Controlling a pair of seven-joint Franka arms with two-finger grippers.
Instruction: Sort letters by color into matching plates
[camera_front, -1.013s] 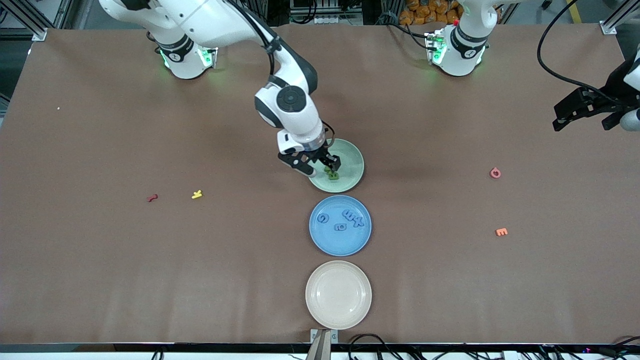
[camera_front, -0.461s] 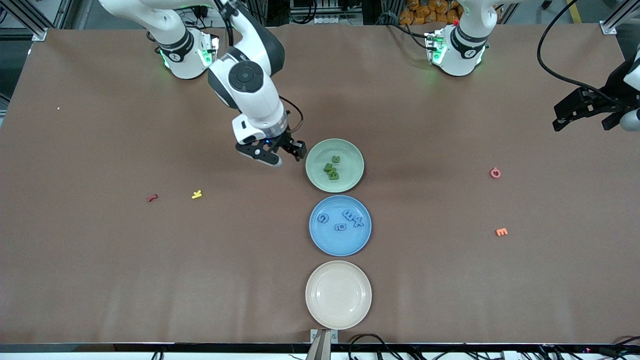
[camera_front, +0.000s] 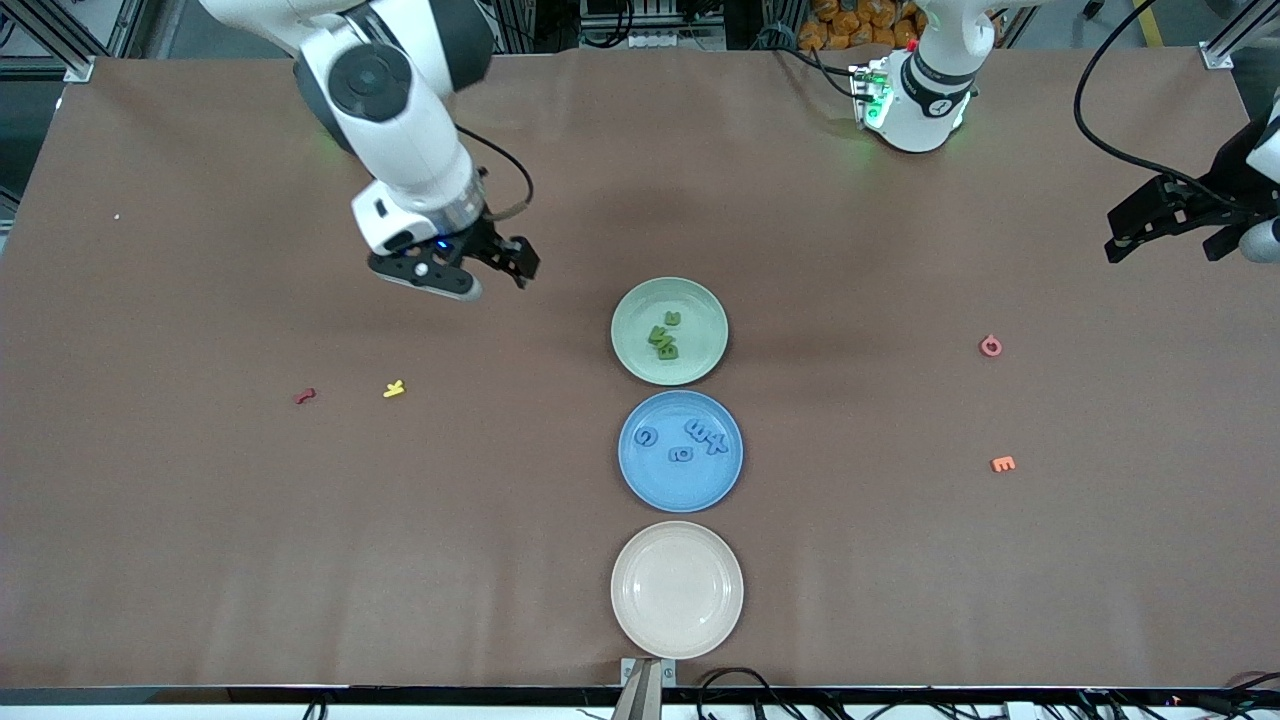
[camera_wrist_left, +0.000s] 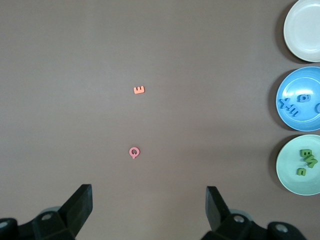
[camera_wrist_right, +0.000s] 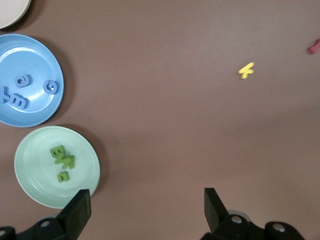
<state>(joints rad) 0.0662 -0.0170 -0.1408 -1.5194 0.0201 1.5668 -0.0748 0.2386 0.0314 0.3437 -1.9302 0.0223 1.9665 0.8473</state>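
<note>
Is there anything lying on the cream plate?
No, the cream plate is bare in the front view, while the letters sit on the green plate and blue plate.

light: even, bright overhead | shadows: soft, faint | focus: sharp | glare: none
</note>
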